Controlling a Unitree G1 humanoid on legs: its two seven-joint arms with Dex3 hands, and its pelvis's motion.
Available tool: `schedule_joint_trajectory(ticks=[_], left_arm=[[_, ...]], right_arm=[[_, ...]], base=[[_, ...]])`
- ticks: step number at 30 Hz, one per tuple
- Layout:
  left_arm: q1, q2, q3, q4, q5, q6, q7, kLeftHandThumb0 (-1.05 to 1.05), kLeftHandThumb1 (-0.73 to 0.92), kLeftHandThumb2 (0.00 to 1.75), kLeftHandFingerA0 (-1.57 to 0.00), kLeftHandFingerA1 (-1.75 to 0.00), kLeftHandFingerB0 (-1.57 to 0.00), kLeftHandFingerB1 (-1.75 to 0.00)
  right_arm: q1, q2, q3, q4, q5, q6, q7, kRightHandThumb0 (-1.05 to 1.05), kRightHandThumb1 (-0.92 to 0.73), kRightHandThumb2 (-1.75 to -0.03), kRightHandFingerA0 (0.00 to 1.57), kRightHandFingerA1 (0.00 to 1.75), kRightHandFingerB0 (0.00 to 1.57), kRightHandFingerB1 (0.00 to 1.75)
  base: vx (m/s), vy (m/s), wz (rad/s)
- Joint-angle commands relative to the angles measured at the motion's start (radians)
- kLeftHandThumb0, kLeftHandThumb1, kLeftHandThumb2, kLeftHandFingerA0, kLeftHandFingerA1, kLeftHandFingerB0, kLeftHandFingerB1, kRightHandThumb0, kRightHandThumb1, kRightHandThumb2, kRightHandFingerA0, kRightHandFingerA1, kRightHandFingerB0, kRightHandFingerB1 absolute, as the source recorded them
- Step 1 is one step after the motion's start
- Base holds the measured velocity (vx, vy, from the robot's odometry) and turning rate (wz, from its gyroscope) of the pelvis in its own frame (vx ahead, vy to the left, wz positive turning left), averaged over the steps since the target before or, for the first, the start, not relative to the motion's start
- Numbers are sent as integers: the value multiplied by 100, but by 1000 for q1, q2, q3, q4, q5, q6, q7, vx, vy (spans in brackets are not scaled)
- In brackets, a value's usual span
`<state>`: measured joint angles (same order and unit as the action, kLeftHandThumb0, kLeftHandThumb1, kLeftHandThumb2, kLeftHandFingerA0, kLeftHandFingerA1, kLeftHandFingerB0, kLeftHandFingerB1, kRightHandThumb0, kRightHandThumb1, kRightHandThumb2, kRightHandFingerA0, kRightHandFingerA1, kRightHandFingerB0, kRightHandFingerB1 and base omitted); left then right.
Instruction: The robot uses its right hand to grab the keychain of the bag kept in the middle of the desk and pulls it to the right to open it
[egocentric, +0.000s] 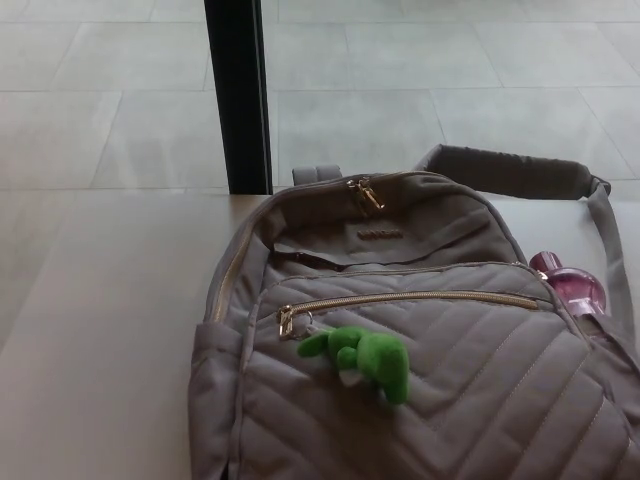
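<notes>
Bag (420, 350) flat on worktop (90, 330), front zip closed; green keychain (368, 360) at the zip's left end (pink bottle (572, 285) alongside). No robot hand visible.

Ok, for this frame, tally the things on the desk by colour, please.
Grey: 1, the backpack
Green: 1, the plush keychain on its front zipper
Pink: 1, the bottle in its side pocket
Total: 3
</notes>
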<state>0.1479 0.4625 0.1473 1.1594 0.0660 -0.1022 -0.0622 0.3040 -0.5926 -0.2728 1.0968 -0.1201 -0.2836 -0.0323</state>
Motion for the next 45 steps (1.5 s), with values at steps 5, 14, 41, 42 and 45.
schedule_joint_trajectory(ticks=[5, 14, 41, 42, 45], left_arm=[[-28, 42, 35, 75, -17, -93, -9, -52, 45, 87, -74, -92, -46, -57], [-29, 40, 44, 89, -22, -107, -7, -51, 57, 57, -72, -81, -56, -43], [-49, 37, 74, 84, -52, -95, -22, -45, 57, 57, -66, -60, -59, -45], [-43, 36, 72, 83, -50, -116, -28, -47, 57, 57, -68, -60, -59, -46], [-32, 46, 48, 73, -19, -141, -27, -52, 60, 58, -62, -61, -57, -43]], right_arm=[[-172, -110, -316, -80, 296, -90, 123, -63, -58, -57, 38, 71, 12, 39], [-373, -83, -317, -789, 435, 142, 163, -82, -58, -58, 37, 62, 18, 48], [-694, 152, 377, -1455, 138, 420, 258, -68, -54, -57, 44, 49, 38, 33], [-679, 154, 397, -1471, 131, 434, 260, -68, -55, -57, 42, 50, 37, 33], [-648, 153, 420, -1501, 125, 471, 254, -65, -53, -57, 44, 50, 40, 33]], base=[[0, 0, 0], [0, 0, 0], [0, 0, 0], [0, 0, 0], [0, 0, 0]])
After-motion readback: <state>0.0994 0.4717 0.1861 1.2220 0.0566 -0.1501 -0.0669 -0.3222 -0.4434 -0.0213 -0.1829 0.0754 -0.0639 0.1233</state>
